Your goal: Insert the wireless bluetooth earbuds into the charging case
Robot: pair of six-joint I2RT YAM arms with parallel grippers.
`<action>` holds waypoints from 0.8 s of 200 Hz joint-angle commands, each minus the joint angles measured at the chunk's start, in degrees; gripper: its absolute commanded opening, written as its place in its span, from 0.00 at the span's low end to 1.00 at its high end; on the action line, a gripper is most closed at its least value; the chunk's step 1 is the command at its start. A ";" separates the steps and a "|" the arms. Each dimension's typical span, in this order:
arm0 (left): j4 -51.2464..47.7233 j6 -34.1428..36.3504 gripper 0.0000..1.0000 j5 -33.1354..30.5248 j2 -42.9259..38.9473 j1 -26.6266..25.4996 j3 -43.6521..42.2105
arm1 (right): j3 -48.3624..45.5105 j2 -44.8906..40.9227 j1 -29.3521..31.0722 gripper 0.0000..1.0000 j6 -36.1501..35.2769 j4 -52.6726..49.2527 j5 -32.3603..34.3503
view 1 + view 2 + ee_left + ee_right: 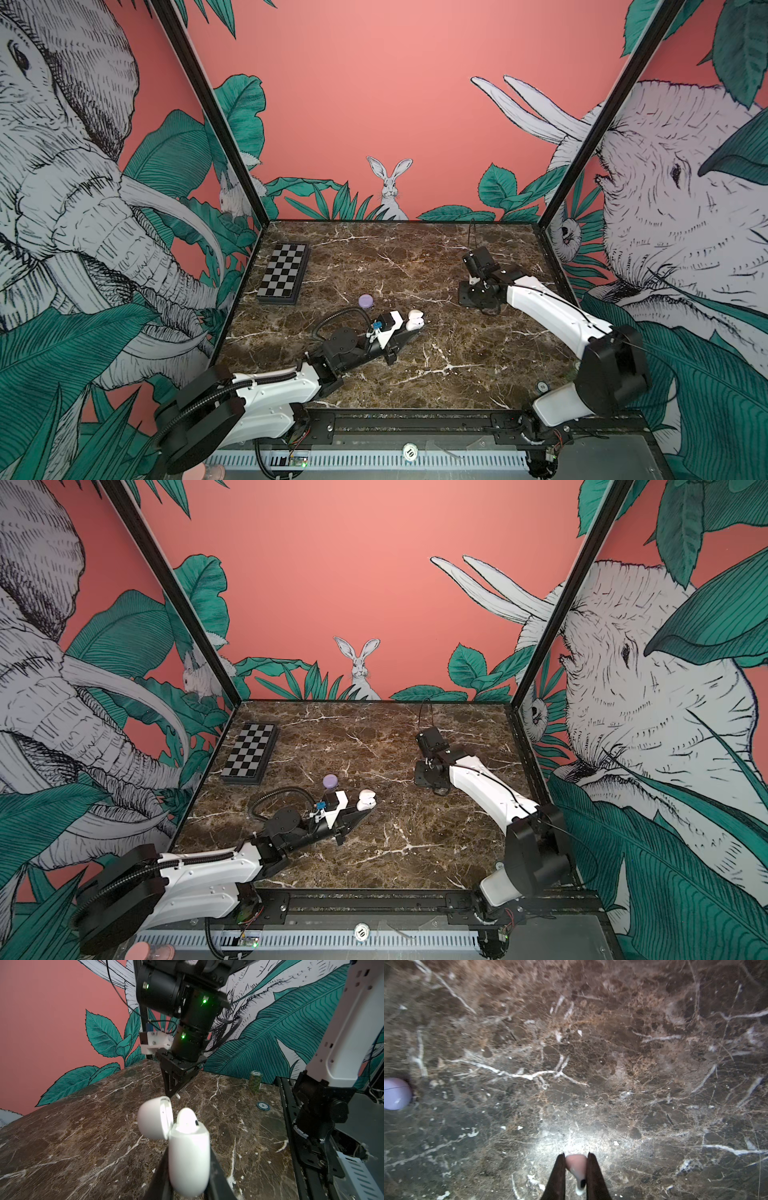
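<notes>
1. The left gripper [411,330] is clamping the white charging case [189,1159], a smooth, glossy plastic pebble, between its black fingers [218,1178]. The case's domed lid [154,1118] is standing hinged open.
2. One white earbud [187,1119] is sitting in the case's mouth, its rounded head poking out under a bright glare.
3. The right gripper [576,1156] is pinching a second earbud [576,1164] between its dark tapered fingers [559,1176]. The bulb is looking pinkish, and the thin stem is running back between the fingers.
4. That bud is hanging low over the table [415,257], polished brown marble with white veins, well apart from the white case. It is not touching the marble.
5. The lilac case [366,300], round and shut, is lying near the left wrist and a checkered board [284,272].
6. Only the right wrist view is showing the pinched bud clearly. In both top views the arm is hiding it, and the left wrist view is giving only a white sliver of it.
7. The left wrist view is adding a stack of green patterned chips [255,1082], which the right wrist view is not catching.
</notes>
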 commanded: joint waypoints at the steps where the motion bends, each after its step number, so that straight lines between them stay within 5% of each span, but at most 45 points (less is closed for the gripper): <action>1: 0.72 -0.30 0.00 -1.01 0.52 -0.33 2.02 | -0.34 -5.50 3.37 0.10 2.65 0.52 1.28; 82: 2.48 -1.47 0.00 -2.16 1.10 -0.33 2.49 | -2.23 -20.64 19.07 0.11 8.52 10.69 3.72; 160: 13.07 -4.63 0.00 -0.54 2.88 -0.33 0.47 | -4.63 -22.94 31.86 0.13 6.67 23.10 8.74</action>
